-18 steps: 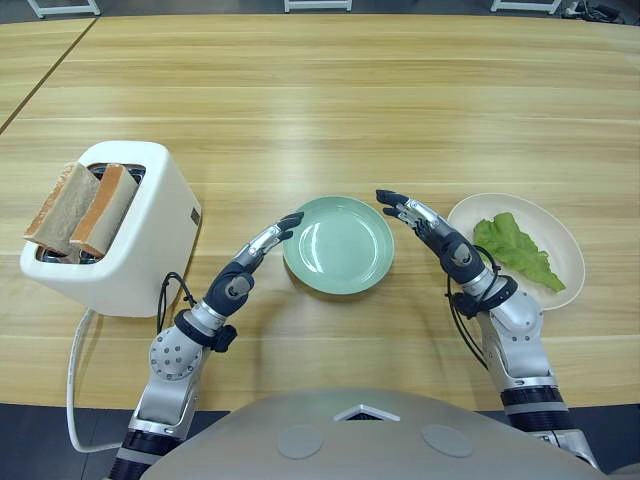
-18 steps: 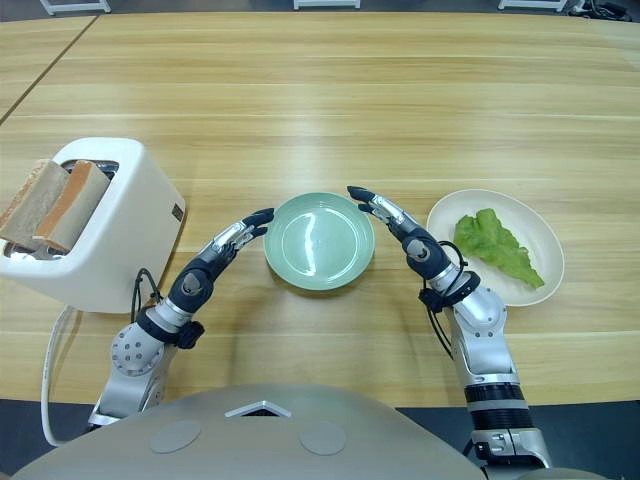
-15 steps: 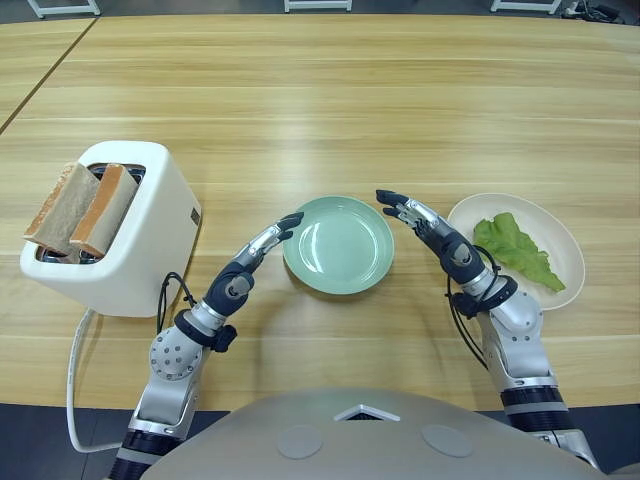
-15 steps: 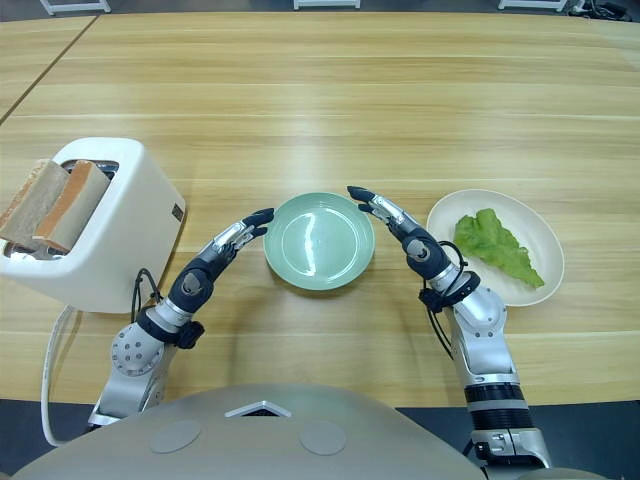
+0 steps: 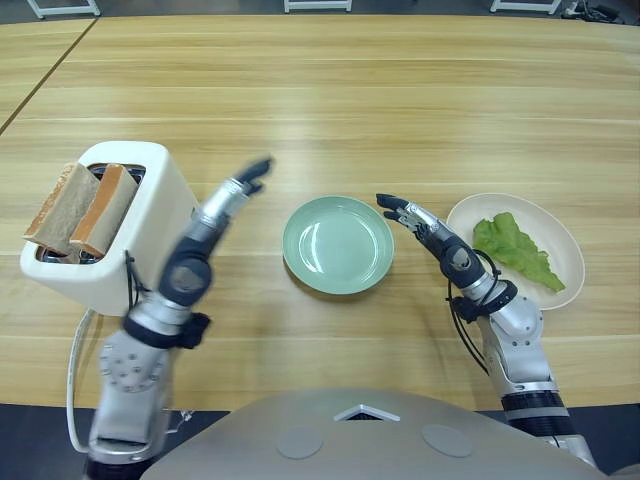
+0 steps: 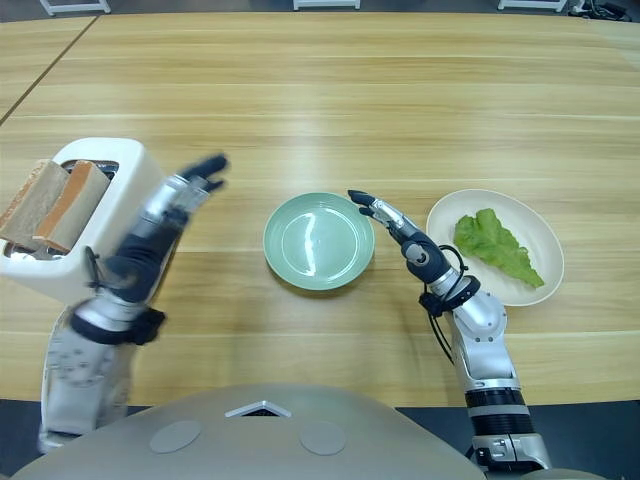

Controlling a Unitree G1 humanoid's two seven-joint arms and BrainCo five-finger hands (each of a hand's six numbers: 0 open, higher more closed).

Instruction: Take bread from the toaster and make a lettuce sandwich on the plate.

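A white toaster (image 5: 140, 235) stands at the left with two bread slices (image 5: 82, 208) sticking up from its slots. An empty green plate (image 5: 338, 243) lies at the table's middle. A lettuce leaf (image 5: 517, 249) rests on a white plate (image 5: 560, 244) at the right. My left hand (image 5: 228, 198) is raised, open, just right of the toaster's top and apart from the bread. My right hand (image 5: 428, 226) is open between the green plate and the white plate, holding nothing.
The toaster's white cable (image 5: 73, 385) runs down to the table's front edge at the left. Bare wooden table (image 5: 350, 100) stretches behind the plates.
My left arm has lifted and swung left, from beside the green plate up toward the toaster's top. My right hand stays by the green plate.
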